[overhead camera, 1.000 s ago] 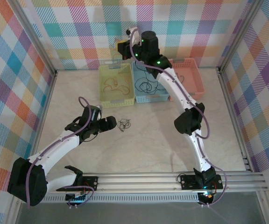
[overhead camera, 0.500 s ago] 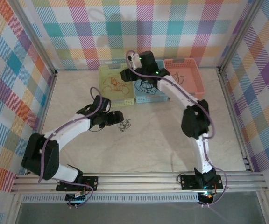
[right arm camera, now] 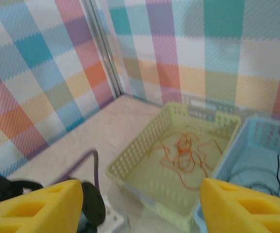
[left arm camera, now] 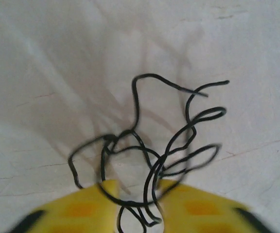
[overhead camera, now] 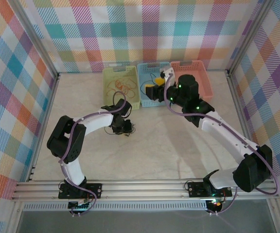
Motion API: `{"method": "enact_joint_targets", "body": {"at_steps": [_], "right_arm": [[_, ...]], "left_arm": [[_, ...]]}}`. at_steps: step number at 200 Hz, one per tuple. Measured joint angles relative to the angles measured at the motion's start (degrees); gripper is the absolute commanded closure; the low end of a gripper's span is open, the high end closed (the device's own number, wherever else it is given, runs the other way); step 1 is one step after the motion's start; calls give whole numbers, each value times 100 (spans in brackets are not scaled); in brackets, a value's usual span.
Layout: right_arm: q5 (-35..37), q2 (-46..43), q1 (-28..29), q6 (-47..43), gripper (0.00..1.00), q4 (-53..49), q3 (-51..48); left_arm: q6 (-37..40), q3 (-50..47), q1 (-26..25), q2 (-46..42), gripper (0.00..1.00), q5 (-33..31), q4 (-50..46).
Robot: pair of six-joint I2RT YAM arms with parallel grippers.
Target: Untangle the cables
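Left hand (left arm camera: 138, 206) sits low on the worktop (overhead camera: 179, 145) at a loose tangle of black cables (left arm camera: 149, 154). Its yellow fingers (left arm camera: 81, 209) are drawn near each other, leaving only a narrow gap. Several loops of the black wire run down into that gap. Whether the fingers actually pinch the wire or only bracket it, I cannot tell. The rest of the tangle fans out beyond the fingertips. It lies flat on the pale, marbled surface, with two long loops reaching to one side and a single strand curling up the middle.

From above, this tangle lies on the open worktop just in front of three baskets lined up along the back wall. The yellow-green basket (overhead camera: 110, 99) on the left holds a small heap of orange cables (overhead camera: 118, 87). The blue basket (overhead camera: 155, 103) in the middle touches it side to side and holds another thin black cable (right arm camera: 277, 165). The orange basket (overhead camera: 203, 73) stands on the right, partly hidden behind the right arm.

The right hand (right arm camera: 140, 201) hangs over the blue basket, well apart from the tangle on the worktop. Its two yellow fingers are spread wide with nothing between them.

Walls of bright checked cloth (overhead camera: 130, 34) enclose the worktop on three sides.
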Motion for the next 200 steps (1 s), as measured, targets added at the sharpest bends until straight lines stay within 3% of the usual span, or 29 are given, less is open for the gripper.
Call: {"method": "enact_joint_targets", "body": {"at_steps": [41,88,119,200], "right_arm": [[192,-424,0,-4,34,-131,-874],[197,-1040,0,72,35,-166,-1467],[-503,-1204,-7,168,29,-50,-1912],[-2107,-1005,-4,170,25,1058,-2769]], "left_arm": [[-28,-55,-31,-205,100,-57,-37],[308,-125,-31,-1884,100,413,74],[608,181,-31,-2616,100,977,103],[422,466,-31,-3038,100,1788,129]]}}
